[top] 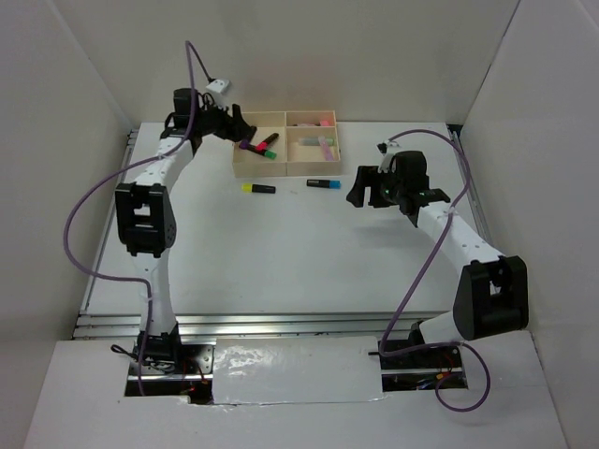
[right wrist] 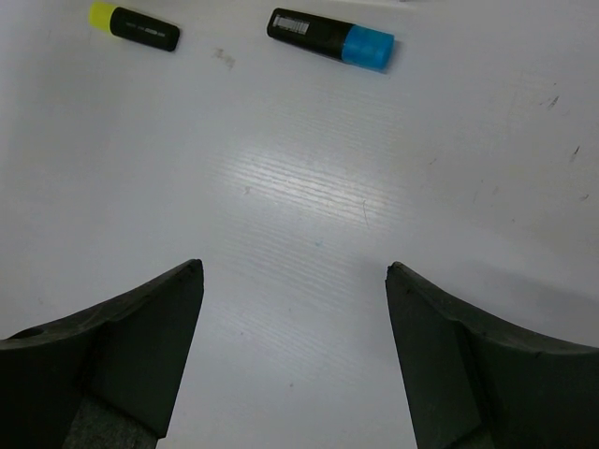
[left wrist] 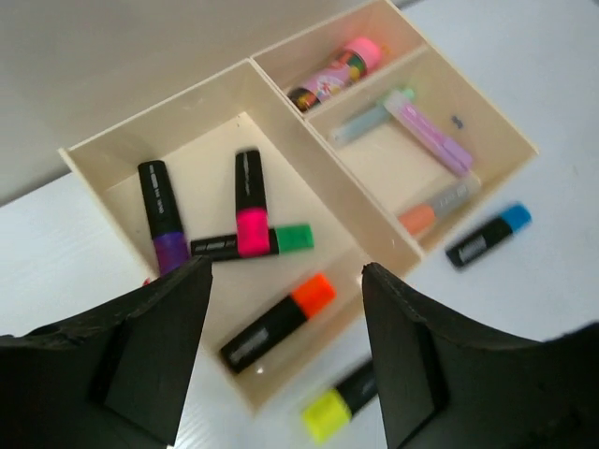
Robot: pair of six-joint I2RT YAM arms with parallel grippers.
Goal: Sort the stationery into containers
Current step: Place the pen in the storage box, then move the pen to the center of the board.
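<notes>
The beige tray [top: 281,171] stands at the back of the table. In the left wrist view its wall [left wrist: 318,154] separates a large section from smaller ones. The large section holds black markers with purple [left wrist: 162,217], pink [left wrist: 249,201], green [left wrist: 253,244] and orange [left wrist: 278,323] ends. The smaller sections hold several pastel markers [left wrist: 430,138]. A yellow-ended marker [top: 258,188] and a blue-ended marker [top: 323,183] lie on the table in front of the tray. My left gripper [left wrist: 285,271] is open and empty above the tray's back-left corner. My right gripper [right wrist: 295,269] is open and empty, right of the blue-ended marker [right wrist: 330,37].
White walls enclose the table on three sides. Purple cables [top: 84,210] loop along both arms. A metal rail [top: 281,323] runs along the table's near edge. The tray sits close to the back wall.
</notes>
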